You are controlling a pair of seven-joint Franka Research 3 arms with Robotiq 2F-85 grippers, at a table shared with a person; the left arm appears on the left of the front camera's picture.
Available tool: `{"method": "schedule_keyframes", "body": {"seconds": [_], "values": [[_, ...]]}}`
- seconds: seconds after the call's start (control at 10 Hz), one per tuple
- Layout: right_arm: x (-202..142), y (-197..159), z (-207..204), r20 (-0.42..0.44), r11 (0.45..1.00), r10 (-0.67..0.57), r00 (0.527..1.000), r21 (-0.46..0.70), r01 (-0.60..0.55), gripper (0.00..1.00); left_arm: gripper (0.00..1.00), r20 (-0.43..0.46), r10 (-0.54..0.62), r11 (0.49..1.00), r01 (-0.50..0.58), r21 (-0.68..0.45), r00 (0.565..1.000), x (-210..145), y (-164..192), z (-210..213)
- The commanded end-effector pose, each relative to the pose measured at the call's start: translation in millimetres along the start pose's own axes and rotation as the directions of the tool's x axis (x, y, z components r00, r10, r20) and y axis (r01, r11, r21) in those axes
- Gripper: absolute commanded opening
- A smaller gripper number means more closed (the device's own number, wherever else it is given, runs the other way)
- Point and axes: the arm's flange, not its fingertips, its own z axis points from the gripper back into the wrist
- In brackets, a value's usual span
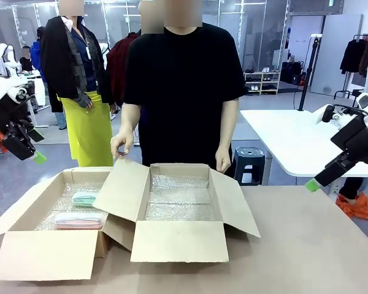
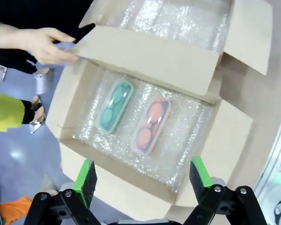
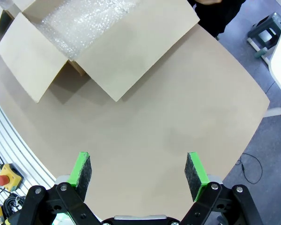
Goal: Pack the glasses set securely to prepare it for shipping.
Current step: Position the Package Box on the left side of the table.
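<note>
Here the brown desk (image 1: 306,245) lies bare to the right of two open cardboard boxes standing side by side, their flaps overlapping in the middle. The left box (image 1: 46,254) is lined with crinkled bubble wrap (image 2: 178,154), and on it lie the mint-green case (image 2: 114,106) and the pale pink case (image 2: 151,125), flat oblongs with rounded ends, side by side and just apart. The right box (image 1: 179,240) holds bubble wrap alone. A person's hand (image 2: 42,44) touches the flap between the boxes. The left fingers (image 2: 143,176) hang spread wide off the left box's left side, holding nothing. The right fingers (image 3: 138,169) are likewise released, over bare desk and well clear of the boxes.
</note>
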Motion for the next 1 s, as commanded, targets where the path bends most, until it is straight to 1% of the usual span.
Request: {"method": "schedule_keyframes", "body": {"seconds": [0.0, 0.1, 0.9], "values": [[-1, 2, 0, -0.007, 1.000, -0.004, 1.000, -0.010, 0.004, 1.00, 1.00, 0.003, 0.012, 1.000, -0.012, -0.017, 1.000, 7, -4, 11], [-1, 2, 0, -0.007, 1.000, -0.004, 1.000, -0.010, 0.004, 1.00, 1.00, 0.000, 0.000, 1.000, 0.000, 0.000, 1.000, 0, 0, 0], [-1, 2, 0, -0.007, 1.000, -0.004, 1.000, -0.010, 0.004, 1.00, 1.00, 0.000, 0.000, 1.000, 0.000, 0.000, 1.000, 0, 0, 0]]}}
